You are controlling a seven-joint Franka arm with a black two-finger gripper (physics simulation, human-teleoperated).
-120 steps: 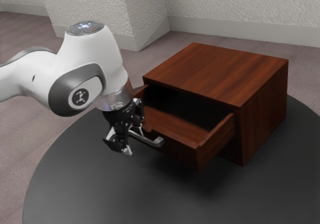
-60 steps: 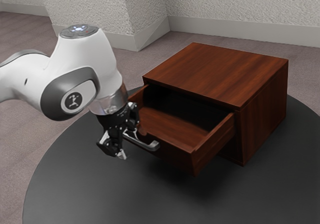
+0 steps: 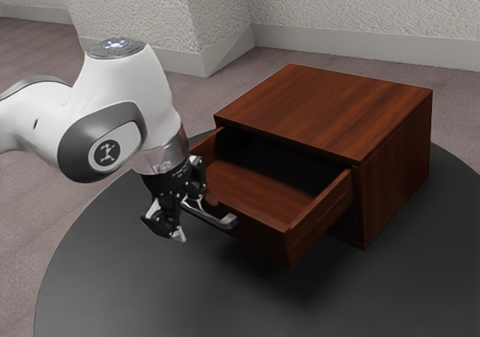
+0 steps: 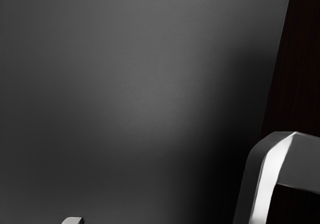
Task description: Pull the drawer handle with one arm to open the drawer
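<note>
Gripper [image 3: 174,215] open at the drawer handle [image 3: 217,218]
The jaws stand wide open at the metal handle; the drawer [image 3: 277,198] is far out of the wooden cabinet [image 3: 330,104], which stands on the round dark table [image 3: 112,292]

Worktop [image 3: 112,292] — open dark surface ahead of the pulled-out drawer [image 3: 255,194], its handle [image 3: 221,219] jutting forward. Cabinet [image 3: 330,104] blocks the exterior view's right — drawer interior open above.
</note>
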